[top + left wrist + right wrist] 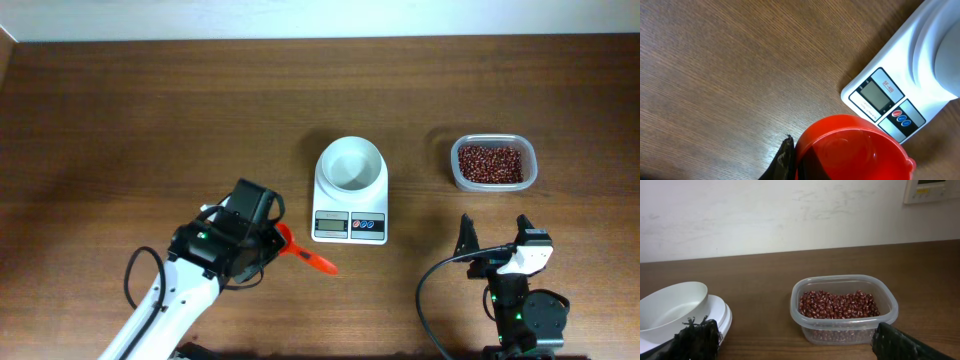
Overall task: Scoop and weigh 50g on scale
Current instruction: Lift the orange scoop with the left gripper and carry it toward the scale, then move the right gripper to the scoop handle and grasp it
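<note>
Orange-red scoop (850,147) fills the bottom of the left wrist view, its bowl empty, with bare desk (715,75) to one side and the white kitchen scale (890,95) just beside it.

Overhead, the left pincer (272,240) is pressed together on that scoop, though exactly where it pinches is hard to make out. The scale's round bowl (322,165) is empty, and the red-brown beans (490,163) all lie in the clear tub (452,165), right of the scale.

From the right wrist, the right pincer (799,342) stands spread, holding nothing, facing the tub.

Judged so, scooping is not yet begun: the next move calls for carrying the scoop past the scale and dipping it into the beans without nudging the tub.
</note>
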